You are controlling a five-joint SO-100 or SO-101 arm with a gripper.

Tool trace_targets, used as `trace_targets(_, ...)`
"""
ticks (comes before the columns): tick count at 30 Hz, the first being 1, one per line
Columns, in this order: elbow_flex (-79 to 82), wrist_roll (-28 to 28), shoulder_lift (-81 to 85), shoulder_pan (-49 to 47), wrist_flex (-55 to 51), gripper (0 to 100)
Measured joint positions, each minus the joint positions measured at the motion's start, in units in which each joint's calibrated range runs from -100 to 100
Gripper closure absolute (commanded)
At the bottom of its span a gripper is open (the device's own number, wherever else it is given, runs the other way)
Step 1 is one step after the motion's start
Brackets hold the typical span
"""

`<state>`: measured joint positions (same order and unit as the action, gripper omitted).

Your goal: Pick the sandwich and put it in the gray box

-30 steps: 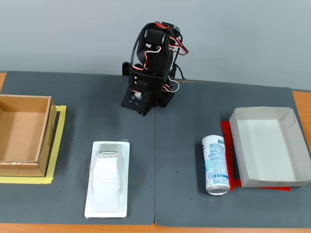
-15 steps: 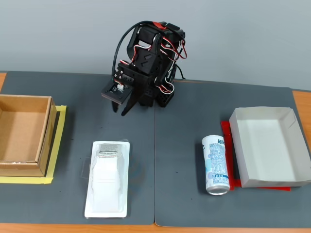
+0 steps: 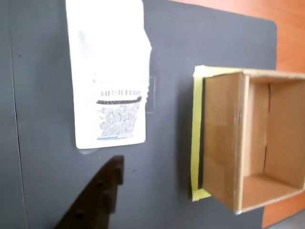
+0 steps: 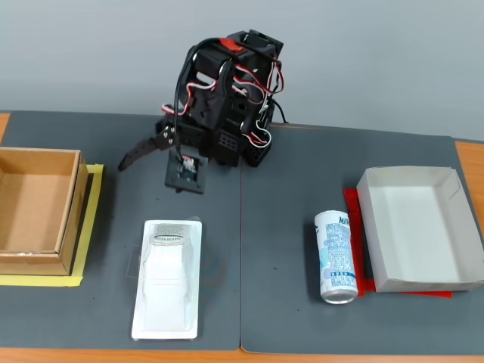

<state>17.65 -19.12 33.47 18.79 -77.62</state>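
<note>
just below the tool (image 4: 151,155), the sandwich (image 4: 168,278) lies flat and free on the worktop (image 4: 265,227); jaws spread wide, empty, apparently lining up a grasp.

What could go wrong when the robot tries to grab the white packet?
The flat white plastic-wrapped sandwich packet lies flush on the dark mat, so the black gripper may slip off it. Carrying it to the shallow gray paperboard tray could knock the white-blue drink can lying in between.
</note>
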Motion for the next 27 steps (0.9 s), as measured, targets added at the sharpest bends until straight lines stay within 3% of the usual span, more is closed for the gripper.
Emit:
trace_targets(6,-3.8,-0.9,-9.8,-4.4,0.0,38)
trace_targets(27,-7.1,3.8,-22.5,-10.1,0.7,38)
